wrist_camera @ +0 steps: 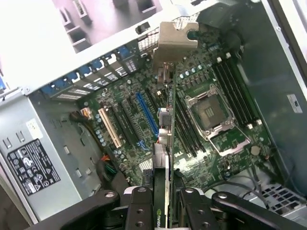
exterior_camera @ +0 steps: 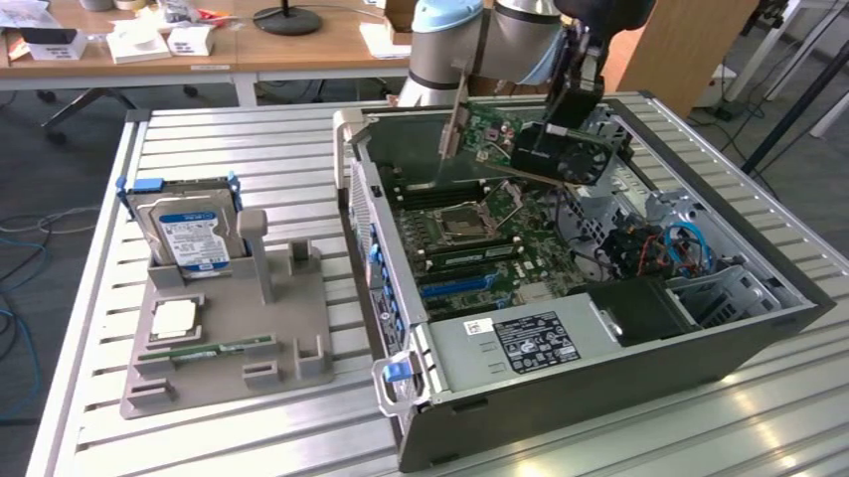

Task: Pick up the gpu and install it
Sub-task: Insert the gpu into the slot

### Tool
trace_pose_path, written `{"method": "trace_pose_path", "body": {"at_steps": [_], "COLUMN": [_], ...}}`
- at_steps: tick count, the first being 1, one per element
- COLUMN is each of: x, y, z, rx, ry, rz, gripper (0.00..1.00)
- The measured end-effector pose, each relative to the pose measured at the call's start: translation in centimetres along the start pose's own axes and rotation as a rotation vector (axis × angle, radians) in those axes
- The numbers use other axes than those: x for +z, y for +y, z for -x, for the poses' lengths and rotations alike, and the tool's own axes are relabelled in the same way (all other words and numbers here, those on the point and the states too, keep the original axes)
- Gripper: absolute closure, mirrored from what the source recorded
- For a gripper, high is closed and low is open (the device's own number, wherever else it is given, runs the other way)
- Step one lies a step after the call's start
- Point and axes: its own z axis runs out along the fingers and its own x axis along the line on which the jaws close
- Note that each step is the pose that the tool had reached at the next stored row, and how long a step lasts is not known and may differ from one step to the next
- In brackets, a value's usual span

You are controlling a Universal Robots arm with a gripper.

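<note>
My gripper (exterior_camera: pixel 574 104) hangs over the open computer case (exterior_camera: pixel 743 328), shut on the gpu (exterior_camera: pixel 531 149). The card is held tilted in the air above the motherboard (exterior_camera: pixel 464 229), its silver bracket pointing toward the exterior view's left and its black fan side toward the exterior view's right. In the wrist view the gpu (wrist_camera: pixel 165 143) shows edge-on, clamped between the fingers (wrist_camera: pixel 139 211) of the gripper (wrist_camera: pixel 165 208), with its bracket at the far end. The motherboard (wrist_camera: pixel 211 143) lies below, with a blue slot (wrist_camera: pixel 146 112) just beside the card's edge.
A grey fixture (exterior_camera: pixel 226 328) at the exterior view's left holds a hard drive (exterior_camera: pixel 193 234), a processor chip (exterior_camera: pixel 175 320) and a green memory stick (exterior_camera: pixel 206 350). The power supply (exterior_camera: pixel 524 343) fills the case's near end. Cables (exterior_camera: pixel 683 248) lie in the case at the exterior view's right.
</note>
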Motion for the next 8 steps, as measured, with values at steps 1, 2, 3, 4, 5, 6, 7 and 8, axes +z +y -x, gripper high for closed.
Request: {"method": "trace_pose_path", "body": {"at_steps": [1, 2, 3, 4, 5, 6, 7, 8], "x": [0.00, 0.01, 0.02, 0.03, 0.03, 0.04, 0.05, 0.06], "y": [0.00, 0.00, 0.00, 0.00, 0.00, 0.00, 0.00, 0.00], "z": [0.00, 0.00, 0.00, 0.00, 0.00, 0.00, 0.00, 0.00], "rx": [-0.018, -0.036, -0.054, -0.074, -0.091, -0.109, -0.127, -0.145], "ry": [0.0003, 0.0006, 0.0009, 0.0013, 0.0016, 0.0018, 0.0021, 0.0024], "rz": [-0.0002, -0.0004, -0.0006, -0.0009, -0.0011, -0.0012, -0.0015, -0.0017], "gripper": [0.74, 0.74, 0.74, 0.74, 0.74, 0.74, 0.74, 0.74]}}
